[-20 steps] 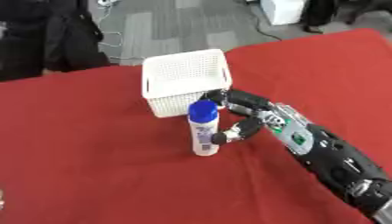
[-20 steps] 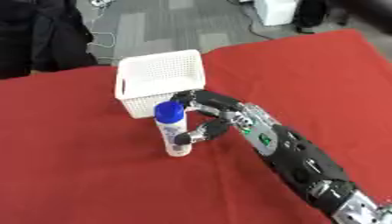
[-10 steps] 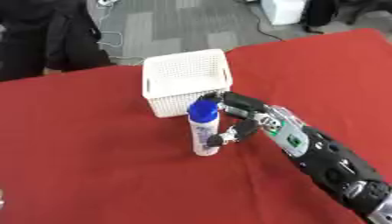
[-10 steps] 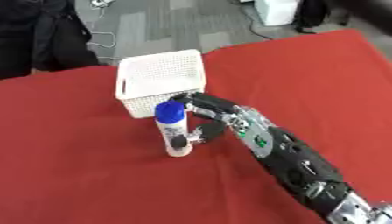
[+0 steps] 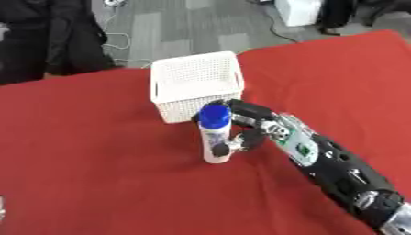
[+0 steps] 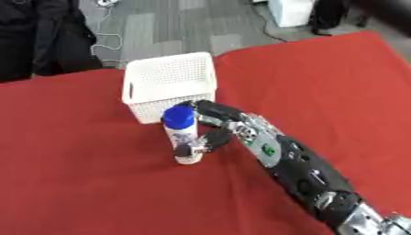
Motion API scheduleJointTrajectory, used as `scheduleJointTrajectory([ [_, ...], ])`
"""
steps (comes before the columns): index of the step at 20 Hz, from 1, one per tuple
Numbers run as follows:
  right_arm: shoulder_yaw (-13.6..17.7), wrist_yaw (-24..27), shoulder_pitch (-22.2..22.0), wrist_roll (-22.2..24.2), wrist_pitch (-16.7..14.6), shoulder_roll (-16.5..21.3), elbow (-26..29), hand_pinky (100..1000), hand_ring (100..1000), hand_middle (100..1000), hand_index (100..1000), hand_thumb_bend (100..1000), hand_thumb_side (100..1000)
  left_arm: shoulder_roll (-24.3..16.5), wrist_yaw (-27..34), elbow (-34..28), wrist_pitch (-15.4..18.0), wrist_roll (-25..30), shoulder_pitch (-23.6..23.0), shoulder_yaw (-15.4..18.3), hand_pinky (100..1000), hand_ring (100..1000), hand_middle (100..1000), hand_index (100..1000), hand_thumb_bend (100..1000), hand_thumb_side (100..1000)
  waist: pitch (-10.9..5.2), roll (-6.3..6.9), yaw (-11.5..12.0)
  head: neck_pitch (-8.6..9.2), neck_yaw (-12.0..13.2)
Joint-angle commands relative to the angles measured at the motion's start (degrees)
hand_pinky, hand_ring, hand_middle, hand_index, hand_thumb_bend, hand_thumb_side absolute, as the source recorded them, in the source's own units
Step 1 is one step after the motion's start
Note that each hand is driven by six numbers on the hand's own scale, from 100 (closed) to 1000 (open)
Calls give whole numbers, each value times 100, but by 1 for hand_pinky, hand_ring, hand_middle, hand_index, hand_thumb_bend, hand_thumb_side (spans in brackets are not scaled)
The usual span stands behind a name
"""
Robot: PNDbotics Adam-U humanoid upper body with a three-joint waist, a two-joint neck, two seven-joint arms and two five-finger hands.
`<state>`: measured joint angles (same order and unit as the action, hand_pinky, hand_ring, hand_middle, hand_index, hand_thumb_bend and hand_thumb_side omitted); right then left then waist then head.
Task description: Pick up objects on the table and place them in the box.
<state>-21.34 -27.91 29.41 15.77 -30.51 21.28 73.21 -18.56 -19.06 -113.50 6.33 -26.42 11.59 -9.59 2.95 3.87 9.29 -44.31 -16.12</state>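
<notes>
A white bottle with a blue cap [image 5: 214, 136] stands upright on the red table [image 5: 96, 183], just in front of the white mesh box [image 5: 195, 82]. My right hand [image 5: 250, 125] reaches in from the lower right and curls round the bottle, fingers near its cap and thumb low on its body. The box looks empty from here. At the lower left edge a sliver of my left hand [image 5: 2, 213] shows; its fingers cannot be made out.
Beyond the table's far edge lies grey floor with cables and a white unit [image 5: 298, 10]. A dark-clothed person [image 5: 48, 36] stands at the far left. Red cloth stretches to both sides of the bottle.
My right hand has closed in on the bottle, the fingers wrapping tighter round it. The bottle still stands in the same spot before the box.
</notes>
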Motion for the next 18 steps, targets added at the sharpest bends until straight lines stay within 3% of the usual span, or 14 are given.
scheduleJointTrajectory([
  [1, 15, 61, 136, 43, 7, -8, 42, 682, 735, 735, 884, 775, 1000, -44, 33, -110, 17, 10, 85, 13, 680, 654, 747, 841, 465, 1000, -48, -12, 16, 20, -19],
  [11, 33, 159, 136, 94, 119, -183, -49, 659, 735, 731, 890, 779, 1000, 10, 51, -110, 15, 6, 128, 19, 679, 654, 747, 841, 466, 1000, -38, -14, 73, 20, -23],
  [13, 47, 209, 138, 64, 159, -204, -68, 509, 653, 649, 845, 784, 1000, 14, 53, -110, 11, 7, 132, 19, 679, 654, 747, 841, 467, 1000, -37, -15, 79, 20, -18],
  [14, 58, 261, 137, 25, 188, -215, -84, 277, 518, 526, 747, 781, 934, 16, 53, -110, 10, 7, 134, 19, 679, 654, 746, 841, 466, 1000, -37, -15, 80, 20, -16],
  [15, 67, 341, 136, -34, 221, -225, -101, 365, 570, 577, 789, 781, 969, 17, 53, -110, 10, 7, 136, 19, 679, 654, 747, 841, 466, 1000, -37, -16, 80, 20, -15],
  [16, 85, 437, 131, -119, 267, -233, -121, 100, 317, 317, 556, 720, 799, 17, 52, -110, 10, 7, 136, 20, 679, 654, 746, 841, 466, 1000, -36, -15, 79, 20, -12],
  [17, 104, 583, 124, -259, 330, -245, -150, 100, 352, 355, 594, 738, 824, 17, 51, -110, 10, 6, 136, 21, 679, 654, 746, 841, 466, 1000, -35, -15, 78, 20, -13],
  [18, 117, 738, 117, -408, 393, -254, -180, 100, 107, 106, 401, 505, 733, 16, 50, -110, 10, 6, 135, 22, 679, 654, 746, 841, 466, 1000, -35, -14, 75, 20, -12],
])
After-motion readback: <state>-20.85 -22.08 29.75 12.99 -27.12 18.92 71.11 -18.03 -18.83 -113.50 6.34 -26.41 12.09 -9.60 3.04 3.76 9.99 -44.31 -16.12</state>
